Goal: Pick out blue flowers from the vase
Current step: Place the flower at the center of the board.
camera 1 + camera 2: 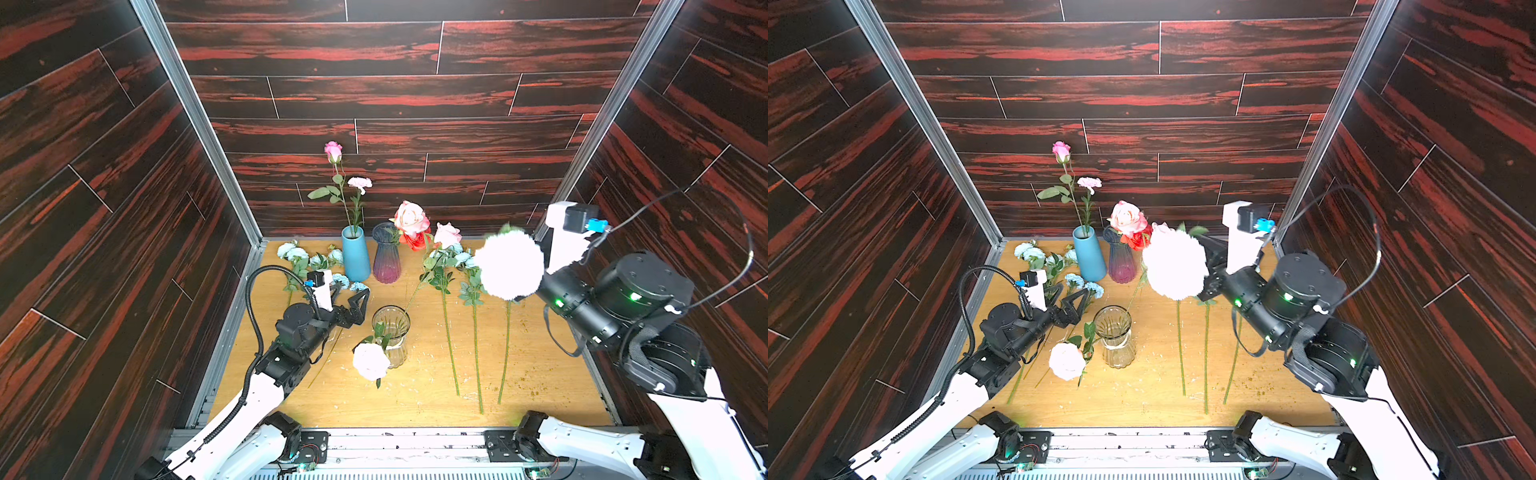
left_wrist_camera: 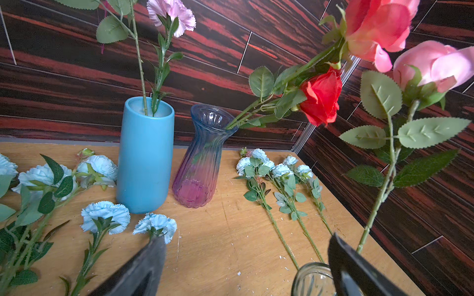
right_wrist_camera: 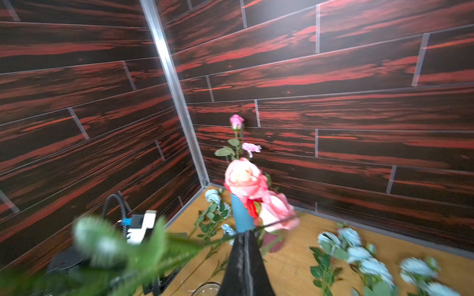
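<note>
The right gripper [image 3: 245, 239], its fingers pressed together on a green stem, carries the held blue flower [image 1: 509, 264] high above the worktop [image 1: 540, 374]. The ruffled head looks washed-out white in both top views and blurred pale blue-white in the right wrist view. The other blue flowers [image 1: 297, 254] lie flat in two groups, either side of the clear glass vase [image 1: 390, 332]. They have small ruffled pale blue heads on thin leafy stems. The left gripper [image 1: 360, 306] has its fingers [image 2: 151, 258] spread and empty.

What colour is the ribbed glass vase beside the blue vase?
The ribbed glass vase fades from blue neck to purple base; best in left wrist view.
</note>
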`<action>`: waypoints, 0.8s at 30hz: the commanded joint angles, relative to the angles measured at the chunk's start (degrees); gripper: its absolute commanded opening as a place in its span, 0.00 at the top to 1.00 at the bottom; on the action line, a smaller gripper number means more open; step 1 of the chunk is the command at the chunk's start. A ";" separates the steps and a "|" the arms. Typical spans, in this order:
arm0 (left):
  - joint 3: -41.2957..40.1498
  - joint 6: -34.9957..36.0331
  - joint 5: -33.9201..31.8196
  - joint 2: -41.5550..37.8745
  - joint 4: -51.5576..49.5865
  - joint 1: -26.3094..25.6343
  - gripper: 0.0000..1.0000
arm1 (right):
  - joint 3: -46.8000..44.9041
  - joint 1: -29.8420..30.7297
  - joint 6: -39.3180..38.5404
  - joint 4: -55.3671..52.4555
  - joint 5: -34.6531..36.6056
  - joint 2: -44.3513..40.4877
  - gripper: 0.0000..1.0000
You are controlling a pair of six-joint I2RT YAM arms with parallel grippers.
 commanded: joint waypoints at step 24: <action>-0.04 0.79 -0.64 1.60 0.36 -0.06 0.00 | -29.88 -40.08 7.88 1.47 -22.94 12.83 1.00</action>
